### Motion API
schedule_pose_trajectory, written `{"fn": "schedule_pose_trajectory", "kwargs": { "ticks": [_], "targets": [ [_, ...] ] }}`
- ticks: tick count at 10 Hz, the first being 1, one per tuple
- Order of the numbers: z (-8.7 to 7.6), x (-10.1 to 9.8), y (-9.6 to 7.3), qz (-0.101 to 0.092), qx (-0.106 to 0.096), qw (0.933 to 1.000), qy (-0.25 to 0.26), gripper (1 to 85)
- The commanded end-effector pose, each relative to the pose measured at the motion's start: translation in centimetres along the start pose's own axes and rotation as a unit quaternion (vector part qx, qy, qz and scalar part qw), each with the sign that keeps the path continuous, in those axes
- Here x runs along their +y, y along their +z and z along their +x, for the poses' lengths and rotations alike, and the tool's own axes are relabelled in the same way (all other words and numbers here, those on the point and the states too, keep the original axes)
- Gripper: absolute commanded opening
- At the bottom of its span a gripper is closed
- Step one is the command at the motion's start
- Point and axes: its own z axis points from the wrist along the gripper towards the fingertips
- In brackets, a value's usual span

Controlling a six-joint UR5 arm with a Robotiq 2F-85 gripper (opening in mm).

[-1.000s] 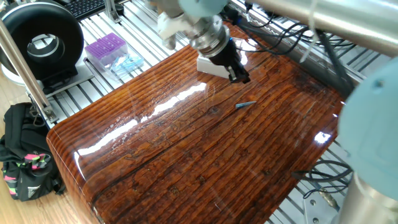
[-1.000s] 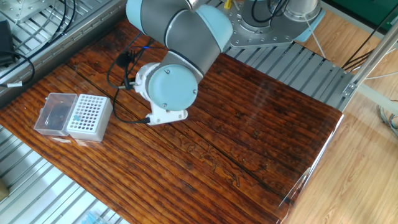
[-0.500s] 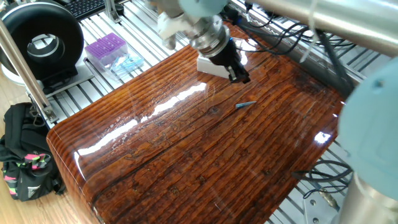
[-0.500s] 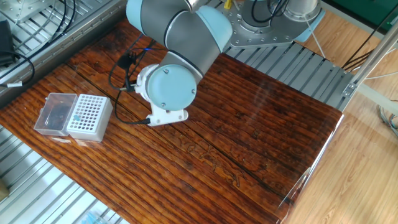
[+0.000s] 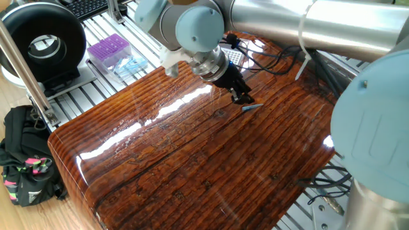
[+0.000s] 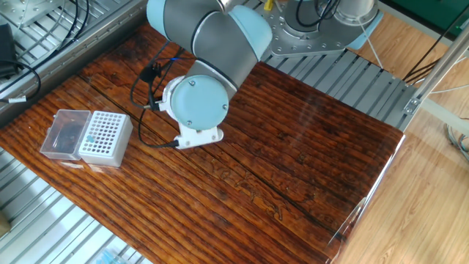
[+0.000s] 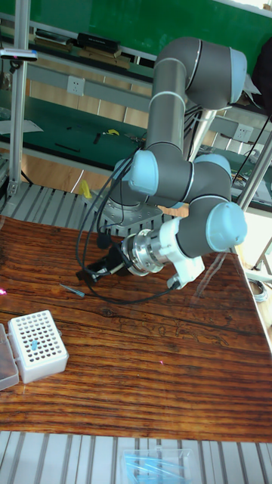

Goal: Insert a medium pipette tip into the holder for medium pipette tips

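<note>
Desk [image 5: 192, 166]: glossy dark wood. Holder for medium pipette tips [image 7: 36, 345]: white box with hole grid, clear lid part alongside, near a desk edge. Claw [image 5: 242, 98] low over the desk middle, just beside the tip; partly spread. Medium pipette tip [image 5: 251, 107] lies flat on the wood, well apart from the holder.

From the other fixed view we cannot see the gripper or the medium pipette tip at all: the arm's round wrist housing [image 6: 194, 105] hides both. In the tall fixed view the gripper [image 7: 92, 273] is a dark shape too small for us to tell how its jaws stand, and the clear lid [image 7: 6, 367] of the holder for medium pipette tips [image 7: 37, 345] is cut off by the left edge. In one fixed view the arm hides most of that holder [image 5: 235, 57].
</note>
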Motion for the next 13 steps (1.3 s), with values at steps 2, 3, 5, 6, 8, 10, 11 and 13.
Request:
{"fn": "schedule_pose_trajectory", "kwargs": {
  "ticks": [2, 3, 5, 6, 8, 10, 11, 13],
  "targets": [
    [-1.0, 1.3, -1.3, -0.016, 0.061, 0.9975, 0.03, 39.3],
    [-1.5, 1.0, -1.0, -0.008, 0.077, 0.9961, 0.042, 39.3],
    [-1.8, -1.3, -0.3, 0.034, 0.111, 0.9929, 0.027, 42.3],
    [-1.4, -1.9, -0.4, 0.053, 0.136, 0.9891, 0.02, 42.7],
    [-1.6, -2.0, 0.7, 0.063, 0.139, 0.9881, 0.019, 42.3],
    [-2.1, -2.2, 2.3, 0.059, 0.124, 0.9903, 0.019, 41.7],
    [-2.1, -2.0, 2.3, 0.055, 0.122, 0.9909, 0.018, 41.3],
    [-1.5, -1.9, 1.9, 0.056, 0.125, 0.9904, 0.017, 41.3]
  ]
}}
